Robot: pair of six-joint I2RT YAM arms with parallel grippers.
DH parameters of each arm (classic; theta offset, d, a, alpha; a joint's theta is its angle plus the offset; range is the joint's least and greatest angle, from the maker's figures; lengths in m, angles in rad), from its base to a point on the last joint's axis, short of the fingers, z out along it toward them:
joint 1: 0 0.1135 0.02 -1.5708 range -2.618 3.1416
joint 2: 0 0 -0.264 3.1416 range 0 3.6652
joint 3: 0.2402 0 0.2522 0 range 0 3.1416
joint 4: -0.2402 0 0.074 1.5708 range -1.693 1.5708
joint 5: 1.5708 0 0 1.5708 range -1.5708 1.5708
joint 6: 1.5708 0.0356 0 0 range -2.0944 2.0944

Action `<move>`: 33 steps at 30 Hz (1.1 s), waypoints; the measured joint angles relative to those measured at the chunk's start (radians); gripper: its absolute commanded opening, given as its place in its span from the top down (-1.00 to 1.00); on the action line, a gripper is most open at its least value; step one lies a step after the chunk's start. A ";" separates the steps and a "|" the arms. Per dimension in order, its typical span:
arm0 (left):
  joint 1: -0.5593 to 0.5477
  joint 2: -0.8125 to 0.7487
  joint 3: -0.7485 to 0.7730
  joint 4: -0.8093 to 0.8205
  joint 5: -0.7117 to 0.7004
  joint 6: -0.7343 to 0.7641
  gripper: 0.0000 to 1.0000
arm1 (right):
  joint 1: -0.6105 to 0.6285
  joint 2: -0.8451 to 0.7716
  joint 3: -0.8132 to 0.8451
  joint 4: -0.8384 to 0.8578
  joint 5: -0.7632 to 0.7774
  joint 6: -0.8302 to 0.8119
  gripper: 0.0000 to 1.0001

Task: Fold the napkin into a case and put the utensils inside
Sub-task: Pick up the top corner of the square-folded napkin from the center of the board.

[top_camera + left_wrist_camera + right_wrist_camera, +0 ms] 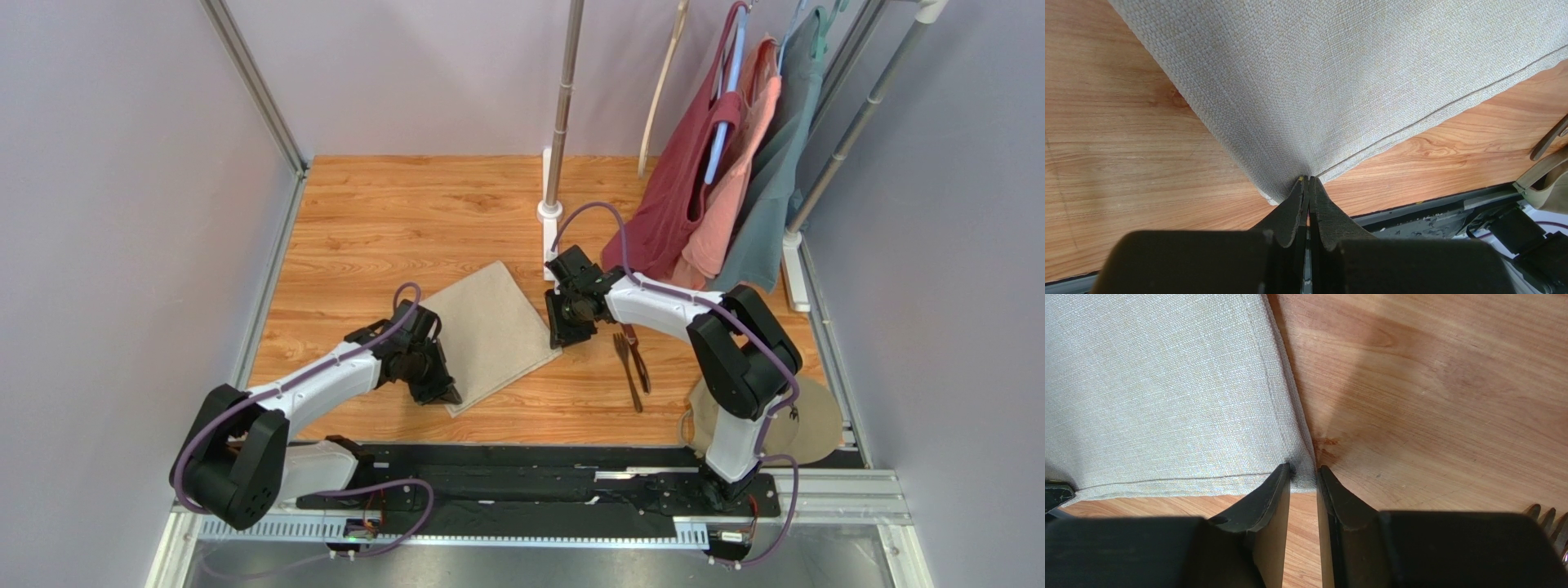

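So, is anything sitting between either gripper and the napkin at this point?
Nothing visible. The left gripper is shut on the near corner of the napkin. The right gripper straddles another corner with its jaws slightly apart. The utensils lie to the right, off the cloth.

Wooden tabletop [368, 221], metal pole [564, 98], hanging maroon garment [675, 184], salmon garment [734, 184], grey-teal garment [779, 184], round tan disc [816, 423].

Wood-grain table [368, 221]: napkin [491, 325] spread near centre, skewed; utensils [633, 361] lying together just R of it, not touching cloth; round tan disc [816, 423] at near-R corner; white rack foot [550, 211] far-centre
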 measured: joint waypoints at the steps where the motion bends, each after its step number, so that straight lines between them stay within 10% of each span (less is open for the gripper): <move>1: 0.000 0.000 0.000 0.000 0.000 0.000 0.92 | 0.003 0.000 0.000 0.000 0.000 0.000 0.49; 27: 0.000 -0.011 -0.003 0.000 0.000 0.000 0.90 | 0.044 -0.030 0.053 -0.090 0.058 -0.009 0.77; 33: 0.013 -0.041 0.051 -0.065 -0.001 0.004 0.53 | 0.053 -0.029 0.106 -0.087 0.012 -0.010 0.80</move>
